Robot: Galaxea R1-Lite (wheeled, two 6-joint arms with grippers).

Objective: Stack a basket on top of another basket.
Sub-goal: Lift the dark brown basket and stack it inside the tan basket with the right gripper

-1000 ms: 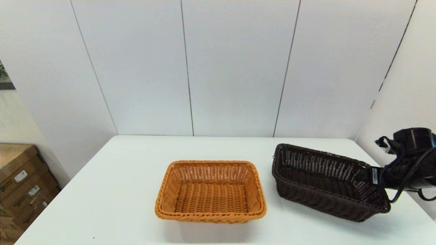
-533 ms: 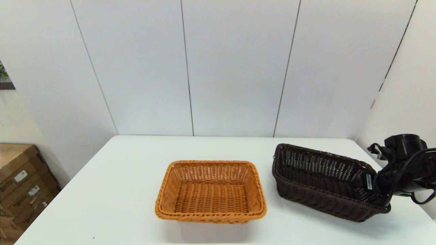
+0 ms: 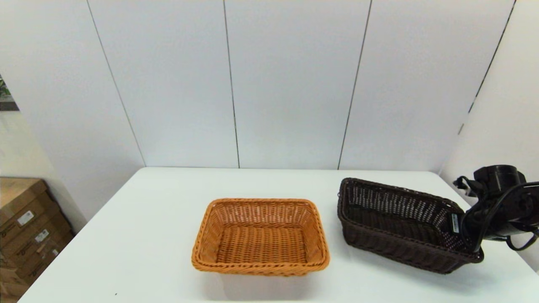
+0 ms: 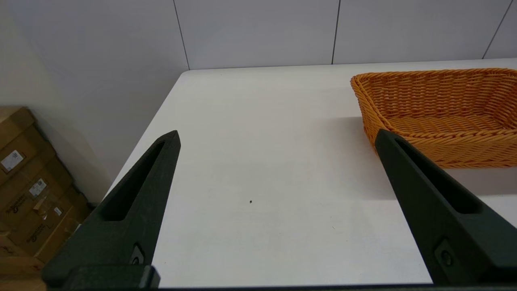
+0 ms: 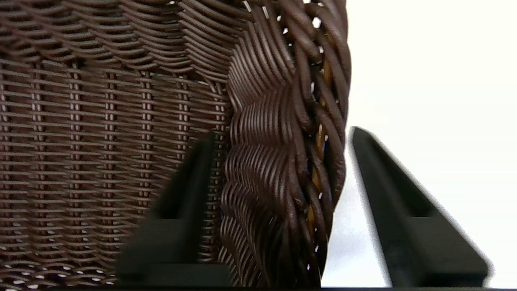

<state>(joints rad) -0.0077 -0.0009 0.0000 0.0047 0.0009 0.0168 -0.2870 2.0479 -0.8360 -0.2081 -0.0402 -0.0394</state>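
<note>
The right gripper [image 3: 457, 223] has its fingertips buried behind the braided rim of the dark brown woven wicker basket [image 3: 400, 225] in the head view, so can't really see the contact from there. In the right wrist view the weave fills most of the picture, runs off three edges, and is sharp up close. The orange-tan rectangular wicker basket [image 4: 440, 109] gets cut off at the edge of the left wrist view.

White table [image 3: 147, 235], cardboard boxes [image 3: 29, 231]
</note>
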